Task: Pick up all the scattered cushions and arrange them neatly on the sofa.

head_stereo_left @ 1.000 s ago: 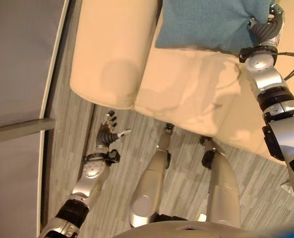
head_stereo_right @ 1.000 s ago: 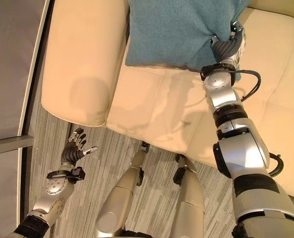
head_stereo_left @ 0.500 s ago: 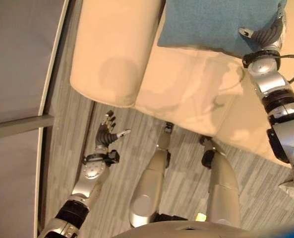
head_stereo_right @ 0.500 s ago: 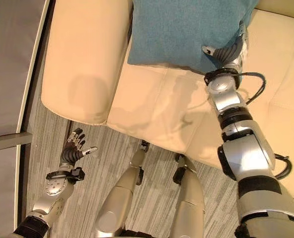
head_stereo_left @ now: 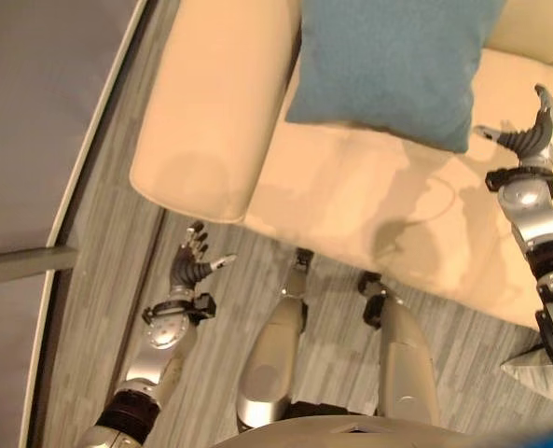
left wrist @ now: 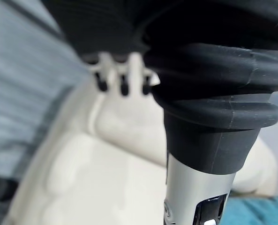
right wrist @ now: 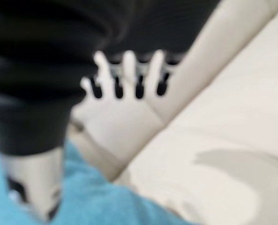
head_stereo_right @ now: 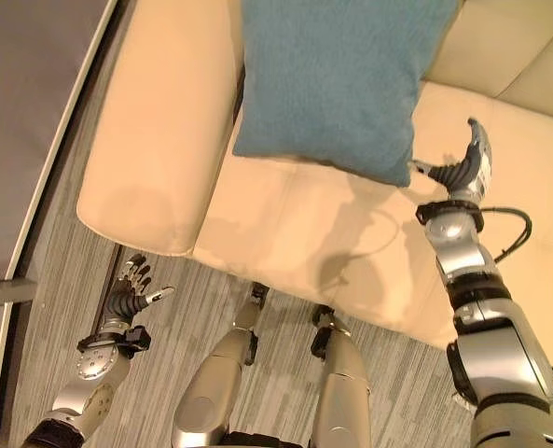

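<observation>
A teal cushion (head_stereo_left: 388, 65) stands on the cream sofa (head_stereo_left: 211, 112), leaning back in the corner beside the armrest. My right hand (head_stereo_left: 530, 138) hovers open over the seat, just right of the cushion's lower corner and apart from it. In the right wrist view its fingers (right wrist: 129, 75) are straight, with the teal cushion (right wrist: 82, 197) close by. My left hand (head_stereo_left: 194, 266) hangs open and holding nothing above the floor, in front of the armrest. A pale cushion (head_stereo_left: 542, 373) lies on the floor at the lower right, partly cut off.
The sofa seat (head_stereo_right: 304, 224) right of the teal cushion is bare. A grey panel (head_stereo_left: 34, 121) with a pale edge runs along the left. Striped grey carpet (head_stereo_left: 99, 308) covers the floor in front of the sofa.
My right hand has let go of the teal cushion's corner and drawn back toward me. The cushion stays against the sofa back. The camera has shifted slightly.
</observation>
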Motion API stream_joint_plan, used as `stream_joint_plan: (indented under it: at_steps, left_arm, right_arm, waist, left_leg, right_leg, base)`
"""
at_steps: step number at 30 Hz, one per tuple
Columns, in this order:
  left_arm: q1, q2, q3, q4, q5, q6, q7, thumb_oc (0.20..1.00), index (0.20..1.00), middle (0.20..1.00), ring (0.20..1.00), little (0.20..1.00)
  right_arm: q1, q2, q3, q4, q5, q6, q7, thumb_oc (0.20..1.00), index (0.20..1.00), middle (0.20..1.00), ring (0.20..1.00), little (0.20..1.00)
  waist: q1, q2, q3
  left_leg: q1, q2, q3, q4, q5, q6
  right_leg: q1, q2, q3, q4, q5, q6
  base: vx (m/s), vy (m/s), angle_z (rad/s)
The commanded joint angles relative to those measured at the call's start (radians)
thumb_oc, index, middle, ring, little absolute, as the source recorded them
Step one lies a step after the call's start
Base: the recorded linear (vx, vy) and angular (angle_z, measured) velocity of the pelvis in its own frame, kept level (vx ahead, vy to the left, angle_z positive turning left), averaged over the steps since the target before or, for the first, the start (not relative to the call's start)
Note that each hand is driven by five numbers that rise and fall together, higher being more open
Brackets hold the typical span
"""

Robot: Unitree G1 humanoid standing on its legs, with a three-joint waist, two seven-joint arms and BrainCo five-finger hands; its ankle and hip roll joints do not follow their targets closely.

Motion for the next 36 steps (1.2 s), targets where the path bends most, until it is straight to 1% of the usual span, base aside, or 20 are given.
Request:
stream_joint_plan:
  at_steps: [1,2,3,4,6,7,8,13,17,19,20,22,24,26,28,29,30,31,33,36]
  left_arm:
    - [0.087,0.016,0.018,0.048,0.015,0.019,-0.072,1.0,1.0,1.0,1.0,1.0]
    - [0.094,0.001,0.027,0.084,0.023,0.032,-0.094,1.0,1.0,1.0,1.0,1.0]
    - [0.093,0.001,0.026,0.084,0.023,0.032,-0.094,1.0,1.0,1.0,1.0,1.0]
    - [0.109,-0.024,0.054,0.171,0.053,0.048,-0.123,1.0,1.0,1.0,1.0,1.0]
    - [0.123,-0.054,0.088,0.261,0.077,0.065,-0.146,1.0,1.0,1.0,1.0,1.0]
    - [0.138,-0.078,0.123,0.331,0.102,0.08,-0.167,1.0,1.0,1.0,1.0,1.0]
    - [0.139,-0.077,0.123,0.332,0.103,0.079,-0.168,1.0,1.0,1.0,1.0,1.0]
    - [0.14,-0.131,0.188,0.559,0.243,0.105,-0.186,1.0,1.0,1.0,1.0,1.0]
    - [0.096,-0.159,0.198,0.715,0.328,0.117,-0.187,1.0,1.0,1.0,1.0,1.0]
    - [0.093,-0.166,0.206,0.73,0.335,0.122,-0.189,1.0,1.0,1.0,1.0,1.0]
    - [0.084,-0.175,0.208,0.745,0.334,0.119,-0.185,1.0,1.0,1.0,1.0,1.0]
    - [0.077,-0.188,0.215,0.783,0.347,0.124,-0.193,1.0,1.0,1.0,1.0,1.0]
    - [0.071,-0.196,0.219,0.796,0.347,0.122,-0.195,1.0,1.0,1.0,1.0,1.0]
    - [0.051,-0.21,0.22,0.83,0.342,0.128,-0.202,1.0,1.0,1.0,1.0,1.0]
    - [0.03,-0.217,0.216,0.853,0.335,0.132,-0.191,1.0,1.0,1.0,1.0,1.0]
    - [0.024,-0.223,0.212,0.861,0.338,0.138,-0.193,1.0,1.0,1.0,1.0,1.0]
    - [0.024,-0.223,0.212,0.861,0.338,0.138,-0.193,1.0,1.0,1.0,1.0,1.0]
    - [0.016,-0.226,0.21,0.864,0.336,0.138,-0.19,1.0,1.0,1.0,1.0,1.0]
    - [0.007,-0.232,0.211,0.884,0.343,0.143,-0.187,1.0,1.0,1.0,1.0,1.0]
    - [0.001,-0.23,0.214,0.909,0.364,0.146,-0.181,1.0,1.0,1.0,1.0,1.0]
  right_arm:
    - [0.125,0.022,0.009,-0.033,0.069,-0.07,0.134,1.0,1.0,1.0,1.0,1.0]
    - [0.196,0.048,0.004,-0.042,0.082,-0.079,0.179,1.0,1.0,1.0,1.0,1.0]
    - [0.197,0.048,0.003,-0.043,0.082,-0.079,0.179,1.0,1.0,1.0,1.0,1.0]
    - [0.31,0.086,-0.037,-0.042,0.087,-0.08,0.224,1.0,1.0,1.0,1.0,1.0]
    - [0.398,0.118,-0.052,-0.028,0.055,-0.072,0.261,1.0,1.0,1.0,1.0,1.0]
    - [0.473,0.144,-0.061,-0.016,0.021,-0.063,0.293,1.0,1.0,1.0,1.0,1.0]
    - [0.474,0.144,-0.061,-0.017,0.02,-0.063,0.293,1.0,1.0,1.0,1.0,1.0]
    - [0.592,0.216,-0.072,0.052,-0.051,-0.046,0.335,1.0,1.0,1.0,1.0,1.0]
    - [0.632,0.27,-0.068,0.182,-0.082,-0.026,0.352,1.0,1.0,1.0,1.0,1.0]
    - [0.63,0.269,-0.062,0.196,-0.102,-0.018,0.355,1.0,1.0,1.0,1.0,1.0]
    - [0.622,0.282,-0.063,0.233,-0.086,-0.012,0.36,1.0,1.0,1.0,1.0,1.0]
    - [0.608,0.278,-0.052,0.289,-0.115,0.0,0.361,1.0,1.0,1.0,1.0,1.0]
    - [0.603,0.282,-0.056,0.308,-0.114,0.005,0.364,1.0,1.0,1.0,1.0,1.0]
    - [0.578,0.294,-0.053,0.371,-0.133,0.022,0.366,1.0,1.0,1.0,1.0,1.0]
    - [0.558,0.309,-0.057,0.417,-0.126,0.041,0.364,1.0,1.0,1.0,1.0,1.0]
    - [0.547,0.317,-0.056,0.453,-0.125,0.052,0.366,1.0,1.0,1.0,1.0,1.0]
    - [0.547,0.318,-0.056,0.453,-0.125,0.052,0.366,1.0,1.0,1.0,1.0,1.0]
    - [0.538,0.321,-0.062,0.462,-0.124,0.06,0.364,1.0,1.0,1.0,1.0,1.0]
    - [0.527,0.326,-0.073,0.476,-0.122,0.067,0.358,1.0,1.0,1.0,1.0,1.0]
    - [0.512,0.344,-0.058,0.475,-0.138,0.073,0.359,1.0,1.0,1.0,1.0,1.0]
  waist:
    - [-0.014,-0.085,-0.068]
    - [-0.021,-0.089,-0.085]
    - [-0.021,-0.09,-0.087]
    - [-0.034,-0.094,-0.123]
    - [-0.041,-0.102,-0.158]
    - [-0.046,-0.109,-0.199]
    - [-0.046,-0.109,-0.199]
    - [-0.055,-0.115,-0.277]
    - [-0.078,-0.118,-0.303]
    - [-0.078,-0.119,-0.308]
    - [-0.076,-0.127,-0.303]
    - [-0.075,-0.133,-0.31]
    - [-0.078,-0.134,-0.316]
    - [-0.087,-0.124,-0.335]
    - [-0.098,-0.108,-0.343]
    - [-0.105,-0.109,-0.34]
    - [-0.104,-0.109,-0.339]
    - [-0.105,-0.113,-0.337]
    - [-0.104,-0.121,-0.33]
    - [-0.102,-0.121,-0.313]
  left_leg:
    - [0.095,-0.024,0.038,0.019,-0.094,-0.012]
    - [0.118,-0.02,0.037,0.015,-0.098,-0.014]
    - [0.114,-0.022,0.036,0.015,-0.096,-0.013]
    - [0.152,-0.019,0.034,0.006,-0.099,-0.016]
    - [0.192,-0.009,0.04,0.0,-0.105,-0.021]
    - [0.216,-0.002,0.043,-0.005,-0.108,-0.025]
    - [0.218,-0.002,0.043,-0.005,-0.108,-0.025]
    - [0.281,0.024,0.066,-0.01,-0.113,-0.038]
    - [0.307,0.037,0.069,-0.018,-0.087,-0.067]
    - [0.315,0.035,0.067,-0.015,-0.093,-0.063]
    - [0.332,0.02,0.051,0.042,-0.134,-0.054]
    - [0.342,-0.002,0.036,0.113,-0.176,-0.047]
    - [0.359,-0.008,0.03,0.15,-0.192,-0.045]
    - [0.424,-0.019,-0.016,0.18,-0.209,-0.042]
    - [0.469,-0.022,-0.047,0.159,-0.226,-0.036]
    - [0.467,-0.041,-0.04,0.131,-0.252,-0.021]
    - [0.468,-0.041,-0.039,0.131,-0.252,-0.02]
    - [0.468,-0.055,-0.036,0.123,-0.28,-0.007]
    - [0.459,-0.093,-0.047,0.106,-0.296,0.014]
    - [0.437,-0.111,-0.052,0.091,-0.287,0.036]
  right_leg:
    - [0.186,-0.013,0.017,-0.27,0.115,0.124]
    - [0.212,-0.01,0.011,-0.276,0.106,0.124]
    - [0.21,-0.011,0.01,-0.278,0.109,0.124]
    - [0.253,0.0,0.001,-0.296,0.1,0.126]
    - [0.295,0.011,-0.003,-0.313,0.092,0.125]
    - [0.324,0.022,-0.008,-0.333,0.091,0.125]
    - [0.326,0.022,-0.008,-0.335,0.091,0.125]
    - [0.402,0.049,0.001,-0.367,0.074,0.119]
    - [0.47,0.064,-0.028,-0.388,0.055,0.106]
    - [0.475,0.065,-0.024,-0.39,0.056,0.105]
    - [0.48,0.06,-0.004,-0.386,0.062,0.102]
    - [0.474,0.048,0.014,-0.384,0.073,0.099]
    - [0.467,0.042,0.019,-0.381,0.082,0.099]
    - [0.435,0.038,0.038,-0.368,0.115,0.105]
    - [0.387,0.038,0.053,-0.345,0.135,0.113]
    - [0.362,0.028,0.067,-0.343,0.163,0.121]
    - [0.362,0.028,0.068,-0.343,0.163,0.121]
    - [0.349,0.018,0.071,-0.343,0.176,0.127]
    - [0.317,-0.003,0.081,-0.352,0.22,0.15]
    - [0.266,-0.024,0.105,-0.343,0.239,0.172]
  base:
    - [0.08,-0.049,0.0]
    - [0.06,-0.034,0.02]
    - [0.08,-0.074,-0.04]
    - [0.08,-0.064,-0.04]
    - [0.08,-0.1,0.01]
    - [0.05,-0.08,0.07]
    - [0.05,-0.068,0.04]
    - [0.03,-0.078,-0.05]
    - [-0.05,-0.104,0.15]
    - [-0.09,-0.048,0.27]
    - [-0.14,-0.02,0.11]
    - [-0.17,0.034,-0.12]
    - [-0.15,0.065,-0.12]
    - [-0.23,0.107,-0.16]
    - [-0.29,0.13,-0.6]
    - [-0.23,0.103,-0.46]
    - [-0.22,0.095,-0.18]
    - [-0.17,0.095,0.05]
    - [-0.26,0.136,-0.07]
    - [-0.3,0.076,-0.45]
